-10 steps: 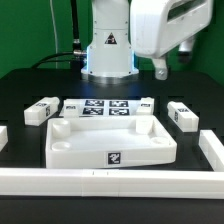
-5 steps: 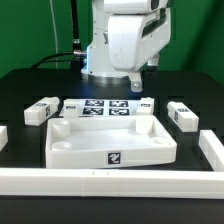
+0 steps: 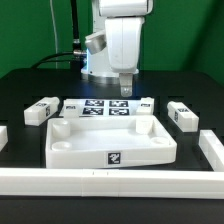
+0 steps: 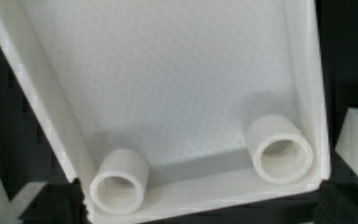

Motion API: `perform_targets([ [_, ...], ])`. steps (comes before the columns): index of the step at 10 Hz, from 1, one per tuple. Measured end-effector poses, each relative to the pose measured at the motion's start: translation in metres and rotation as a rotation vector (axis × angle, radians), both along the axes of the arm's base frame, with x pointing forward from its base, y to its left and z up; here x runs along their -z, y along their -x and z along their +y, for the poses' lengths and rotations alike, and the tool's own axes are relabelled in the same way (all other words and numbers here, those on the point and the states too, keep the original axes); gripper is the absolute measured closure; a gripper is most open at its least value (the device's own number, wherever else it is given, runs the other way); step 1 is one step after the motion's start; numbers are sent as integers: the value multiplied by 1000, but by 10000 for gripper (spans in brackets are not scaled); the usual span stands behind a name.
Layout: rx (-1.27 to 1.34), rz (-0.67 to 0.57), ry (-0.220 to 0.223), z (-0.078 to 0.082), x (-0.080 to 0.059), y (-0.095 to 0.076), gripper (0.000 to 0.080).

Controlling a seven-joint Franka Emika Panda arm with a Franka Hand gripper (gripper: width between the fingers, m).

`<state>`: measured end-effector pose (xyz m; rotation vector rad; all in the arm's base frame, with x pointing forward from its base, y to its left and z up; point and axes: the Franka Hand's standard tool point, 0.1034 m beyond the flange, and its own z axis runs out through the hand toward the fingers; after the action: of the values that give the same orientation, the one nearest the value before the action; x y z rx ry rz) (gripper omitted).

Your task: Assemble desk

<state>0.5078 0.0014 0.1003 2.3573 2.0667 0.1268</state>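
The desk top (image 3: 110,142) is a wide white rimmed tray with a tag on its front wall, lying mid-table. In the wrist view its inside (image 4: 176,90) fills the picture, with two round corner sockets (image 4: 282,152). Four white block legs show: one at the exterior view's left (image 3: 41,110), one at its right (image 3: 181,114), and two behind the tray (image 3: 146,103). My gripper (image 3: 124,88) hangs above the tray's back edge. It is open and empty; its dark fingertips (image 4: 30,205) show at the sides of the wrist view.
The marker board (image 3: 98,108) lies just behind the tray. Long white rails run along the front (image 3: 110,181) and stand at the exterior view's left (image 3: 3,135) and right (image 3: 212,148). The robot base (image 3: 108,55) is at the back.
The arm has swung from the exterior view's upper right toward the centre and come down. The gripper now hangs over the tray's back edge. The parts have not moved.
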Motion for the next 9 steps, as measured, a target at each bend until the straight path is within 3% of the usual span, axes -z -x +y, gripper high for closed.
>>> perform_targets([
  [5,-55,4,12,-8,7,5,150],
  [9,-210,-17,39,-10,36,20,150],
])
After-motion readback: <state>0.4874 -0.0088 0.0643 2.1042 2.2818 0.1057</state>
